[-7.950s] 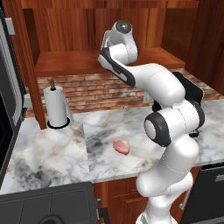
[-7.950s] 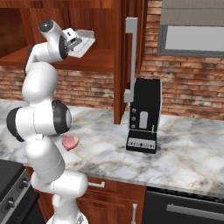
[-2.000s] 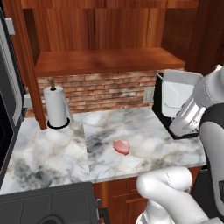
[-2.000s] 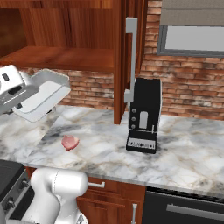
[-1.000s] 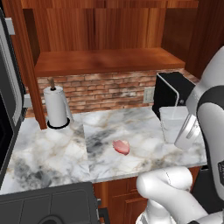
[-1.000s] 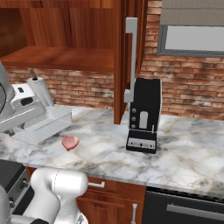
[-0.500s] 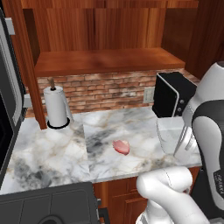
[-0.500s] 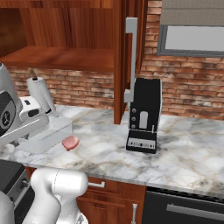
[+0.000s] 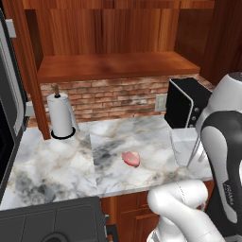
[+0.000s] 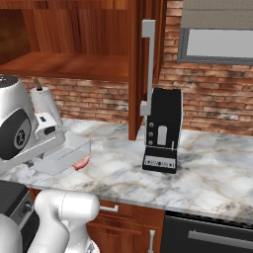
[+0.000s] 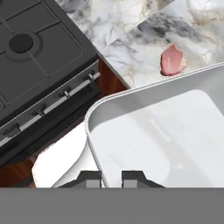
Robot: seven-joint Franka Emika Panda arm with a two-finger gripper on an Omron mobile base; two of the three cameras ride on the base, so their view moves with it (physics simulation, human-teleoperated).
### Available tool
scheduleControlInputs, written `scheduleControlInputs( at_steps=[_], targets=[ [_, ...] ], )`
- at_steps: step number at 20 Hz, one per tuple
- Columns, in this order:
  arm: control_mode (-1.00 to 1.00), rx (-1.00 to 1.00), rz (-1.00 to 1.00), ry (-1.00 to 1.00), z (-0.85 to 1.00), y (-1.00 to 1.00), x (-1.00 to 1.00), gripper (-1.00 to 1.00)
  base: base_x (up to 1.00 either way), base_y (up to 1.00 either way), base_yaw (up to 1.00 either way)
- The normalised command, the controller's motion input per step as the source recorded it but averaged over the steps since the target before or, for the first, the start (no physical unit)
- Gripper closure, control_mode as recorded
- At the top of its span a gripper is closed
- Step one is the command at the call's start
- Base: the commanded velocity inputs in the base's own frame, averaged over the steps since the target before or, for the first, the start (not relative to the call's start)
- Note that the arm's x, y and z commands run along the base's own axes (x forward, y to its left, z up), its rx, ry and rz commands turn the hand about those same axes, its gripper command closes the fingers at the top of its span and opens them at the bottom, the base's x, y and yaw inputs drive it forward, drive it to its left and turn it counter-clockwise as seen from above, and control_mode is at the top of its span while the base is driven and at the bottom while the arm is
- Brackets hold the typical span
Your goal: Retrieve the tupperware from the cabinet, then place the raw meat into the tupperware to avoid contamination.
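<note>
even, soft rendered light, slightly blurry.

marble counter (image 9: 56, 165), raw meat (image 9: 131, 158), paper-towel roll (image 9: 61, 116)

The tupperware (image 11: 175, 131) looks like smooth, translucent whitish plastic. The surface (image 9: 56, 165) is glossy veined marble. The cabinet (image 9: 113, 42) shows reddish polished wood; the raw meat (image 9: 131, 158) appears moist pink.

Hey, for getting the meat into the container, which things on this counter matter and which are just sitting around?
Part of the job:
- tupperware, held by the gripper at its rim
- raw meat on the marble counter
- cabinet, open

Just lying about:
- paper towel roll
- coffee machine
- stove
</note>
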Motion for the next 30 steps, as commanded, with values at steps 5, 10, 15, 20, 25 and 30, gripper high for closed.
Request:
scheduleControlInputs(
  at_steps=[5, 10, 15, 20, 25, 30],
  targets=[
    [-1.0, -0.02, 0.0, 0.02, -0.12, -0.09, 0.35, 1.0, 0.0, 0.0, 0.0],
    [-1.0, -0.01, 0.0, 0.02, -0.13, -0.05, 0.34, 1.0, 0.0, 0.0, 0.0],
    [-1.0, -0.02, 0.0, 0.02, -0.16, -0.04, 0.32, 1.0, 0.0, 0.0, 0.0],
    [-1.0, -0.02, 0.0, 0.0, -0.19, -0.07, 0.34, 1.0, 0.0, 0.0, 0.0],
    [-1.0, -0.01, 0.0, 0.0, -0.25, -0.09, 0.32, 1.0, 0.0, 0.0, 0.0],
    [-1.0, -0.01, 0.0, 0.0, -0.31, -0.09, 0.27, 1.0, 0.0, 0.0, 0.0]
  ],
)
